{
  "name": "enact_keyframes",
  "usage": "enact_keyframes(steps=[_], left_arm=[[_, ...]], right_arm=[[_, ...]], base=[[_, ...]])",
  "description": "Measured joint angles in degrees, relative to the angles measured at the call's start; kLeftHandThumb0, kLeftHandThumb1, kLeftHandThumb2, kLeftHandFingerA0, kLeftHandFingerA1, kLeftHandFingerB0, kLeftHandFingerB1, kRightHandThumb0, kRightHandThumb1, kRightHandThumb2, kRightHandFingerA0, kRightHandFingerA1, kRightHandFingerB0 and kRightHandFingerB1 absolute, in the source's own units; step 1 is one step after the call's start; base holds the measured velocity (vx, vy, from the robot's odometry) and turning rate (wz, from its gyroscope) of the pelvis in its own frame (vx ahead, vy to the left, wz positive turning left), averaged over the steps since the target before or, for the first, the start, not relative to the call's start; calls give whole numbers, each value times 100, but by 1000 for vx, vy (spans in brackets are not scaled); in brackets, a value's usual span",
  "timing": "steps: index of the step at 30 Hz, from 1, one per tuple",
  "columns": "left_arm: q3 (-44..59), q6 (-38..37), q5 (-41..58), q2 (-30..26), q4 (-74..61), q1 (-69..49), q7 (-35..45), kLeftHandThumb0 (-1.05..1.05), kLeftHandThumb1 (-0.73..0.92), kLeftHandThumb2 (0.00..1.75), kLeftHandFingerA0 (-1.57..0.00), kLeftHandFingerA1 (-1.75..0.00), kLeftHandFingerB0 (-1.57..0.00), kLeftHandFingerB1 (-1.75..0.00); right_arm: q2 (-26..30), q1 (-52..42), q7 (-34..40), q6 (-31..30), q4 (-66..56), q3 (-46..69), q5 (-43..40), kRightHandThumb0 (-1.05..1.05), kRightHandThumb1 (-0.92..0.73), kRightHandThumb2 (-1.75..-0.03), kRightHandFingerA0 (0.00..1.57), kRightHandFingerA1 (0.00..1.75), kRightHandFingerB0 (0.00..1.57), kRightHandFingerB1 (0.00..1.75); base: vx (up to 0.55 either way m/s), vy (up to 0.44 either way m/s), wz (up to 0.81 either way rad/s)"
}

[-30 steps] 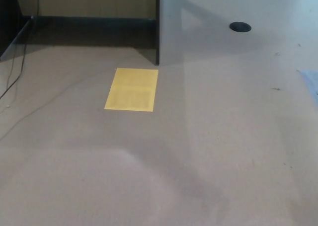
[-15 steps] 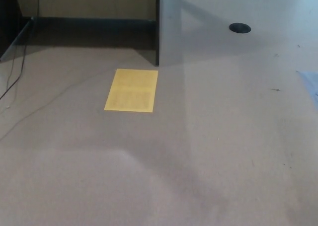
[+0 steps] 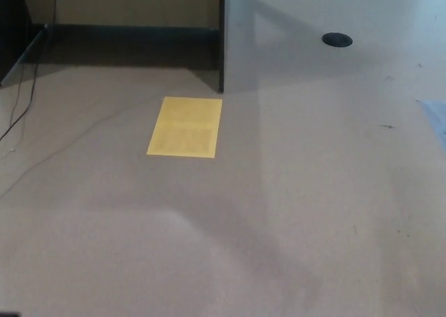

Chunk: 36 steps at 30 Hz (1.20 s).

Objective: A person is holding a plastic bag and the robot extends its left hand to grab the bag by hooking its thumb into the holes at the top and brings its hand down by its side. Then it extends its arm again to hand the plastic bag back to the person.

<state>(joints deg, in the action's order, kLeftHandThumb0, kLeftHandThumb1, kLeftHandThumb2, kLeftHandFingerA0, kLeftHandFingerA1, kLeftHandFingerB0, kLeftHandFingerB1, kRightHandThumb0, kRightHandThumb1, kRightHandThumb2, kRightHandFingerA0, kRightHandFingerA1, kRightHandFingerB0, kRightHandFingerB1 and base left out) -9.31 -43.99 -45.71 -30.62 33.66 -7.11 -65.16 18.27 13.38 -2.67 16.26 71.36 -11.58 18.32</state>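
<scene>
No plastic bag, no person and neither of my hands shows in the head view. I look down at a bare brownish tabletop (image 3: 293,212). A soft shadow band crosses it from the middle toward the lower right.
A yellow sheet (image 3: 185,127) lies flat on the tabletop left of centre. A grey panel (image 3: 240,35) stands upright behind it, with a dark recess to its left. A thin black cable (image 3: 17,115) runs along the left edge. A dark round hole (image 3: 337,39) sits at upper right. A pale blue patch (image 3: 435,118) touches the right edge.
</scene>
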Motion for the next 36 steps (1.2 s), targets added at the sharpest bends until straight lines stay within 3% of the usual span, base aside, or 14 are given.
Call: enact_keyframes(steps=[6,7,8,10,11,14,15,17,19,25,29,31,32,36], left_arm=[[152,197,97,142,-1394,234,540,-10,60,91,-112,-160,-86,-122],[179,247,114,158,-1575,313,634,-11,69,87,-93,-167,-80,-121],[207,306,140,178,-1770,403,741,-10,63,86,-108,-160,-84,-123],[263,435,187,218,-2126,641,972,-10,63,86,-108,-160,-84,-123],[300,495,206,230,-2263,769,1077,-12,70,83,-90,-167,-82,-117],[360,673,265,303,-2566,1230,1384,-10,68,87,-93,-166,-86,-114],[371,764,297,353,-2690,1457,1521,-11,60,94,-113,-151,-90,-110],[373,894,325,436,-2836,1775,1707,-8,65,90,-95,-163,-88,-111],[362,1059,335,575,-2982,2169,1933,-8,65,86,-100,-162,-90,-105],[137,1525,315,1037,-3142,3258,2576,-14,74,71,-88,-169,-72,-135],[-176,1895,204,1515,-3181,3890,3000,-13,73,73,-91,-171,-77,-122],[-320,2073,119,1708,-3181,4193,3185,-16,77,72,-93,-175,-67,-144],[-386,2134,80,1798,-3170,4358,3255,-20,77,67,-95,-175,-72,-115],[-617,2363,-133,2093,-3137,4990,3428,-19,71,74,-97,-174,-78,-116]], right_arm=[[7,1,0,6,-5,2,-2,-41,-66,-62,66,47,58,41],[9,1,0,7,-5,3,-3,-41,-67,-63,66,46,58,41],[10,1,0,8,-5,5,-3,-40,-67,-62,65,46,58,40],[19,-3,0,11,-2,4,-1,-40,-67,-62,65,46,58,40],[22,-3,0,13,-3,4,-2,-39,-70,-61,68,44,62,41],[29,-5,0,13,-3,-1,0,-43,-66,-64,67,47,59,42],[30,-5,0,13,-3,-5,1,-38,-70,-61,69,45,62,41],[30,-5,0,14,-2,-11,3,-38,-70,-61,69,45,61,41],[34,-5,0,15,-1,-25,8,-44,-66,-63,66,46,56,41],[40,-14,1,14,-2,-35,13,-39,-70,-61,66,44,60,40],[44,-24,1,10,-4,-47,24,-39,-69,-61,64,43,59,40],[45,-23,1,-7,0,-44,24,-43,-63,-63,67,47,58,42],[45,-21,2,-17,2,-44,25,-39,-69,-61,71,45,62,41],[53,-9,5,-28,-4,-47,33,-38,-69,-61,70,46,64,41]], base=[[0,0,0],[0,0,0],[0,0,0],[0,0,0],[0,0,0],[0,0,0],[0,0,0],[0,0,0],[0,0,0],[0,0,0],[0,0,0],[0,0,0],[0,0,0],[0,0,0]])
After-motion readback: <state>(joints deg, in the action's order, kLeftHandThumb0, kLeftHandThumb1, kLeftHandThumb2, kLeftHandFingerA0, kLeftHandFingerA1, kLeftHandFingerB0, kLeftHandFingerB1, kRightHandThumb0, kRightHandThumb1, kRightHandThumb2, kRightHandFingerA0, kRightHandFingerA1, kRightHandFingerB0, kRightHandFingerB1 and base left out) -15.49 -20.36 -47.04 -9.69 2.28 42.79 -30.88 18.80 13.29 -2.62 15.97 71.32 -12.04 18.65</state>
